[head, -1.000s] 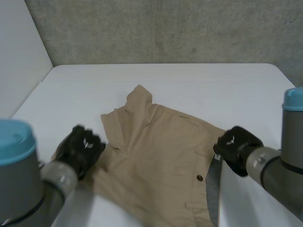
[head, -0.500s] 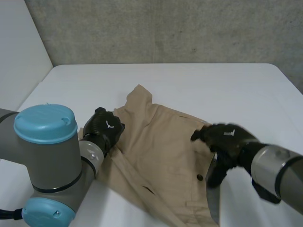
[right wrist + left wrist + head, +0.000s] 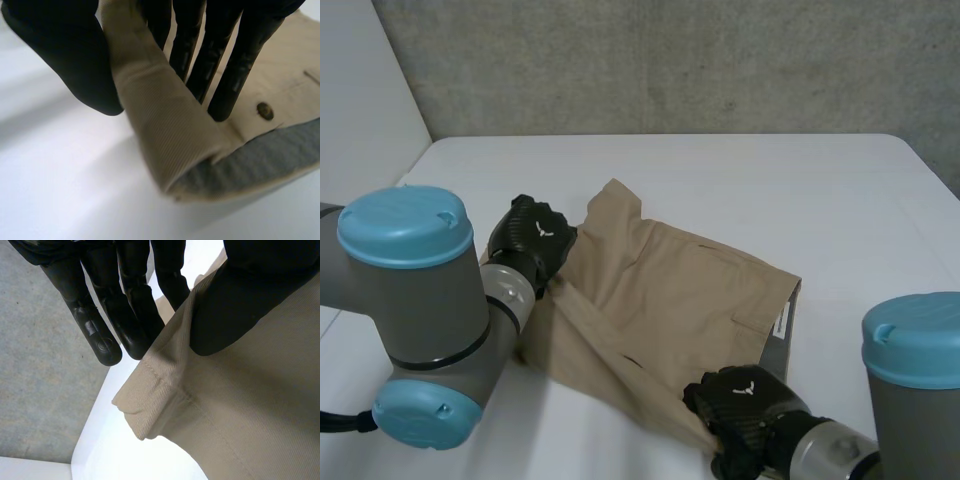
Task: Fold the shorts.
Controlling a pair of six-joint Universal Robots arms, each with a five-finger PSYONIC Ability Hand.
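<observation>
White table [image 3: 740, 165] below a grey concrete wall [image 3: 670, 60] carries the tan shorts [image 3: 670, 290], spread near its middle. At the left, the left hand [image 3: 532, 240] clamps a hemmed corner of the cloth, thumb on top and fingers beneath, as its wrist view shows. From there one edge of the shorts runs slantwise toward the robot to the right hand [image 3: 745, 405], which pinches the waistband end beside a button [image 3: 264, 110], with the grey lining [image 3: 270, 160] turned outward. Both hands hold that same near edge. The rest of the shorts lies flat beyond it, toward the far right, so the fold probably goes that way.
</observation>
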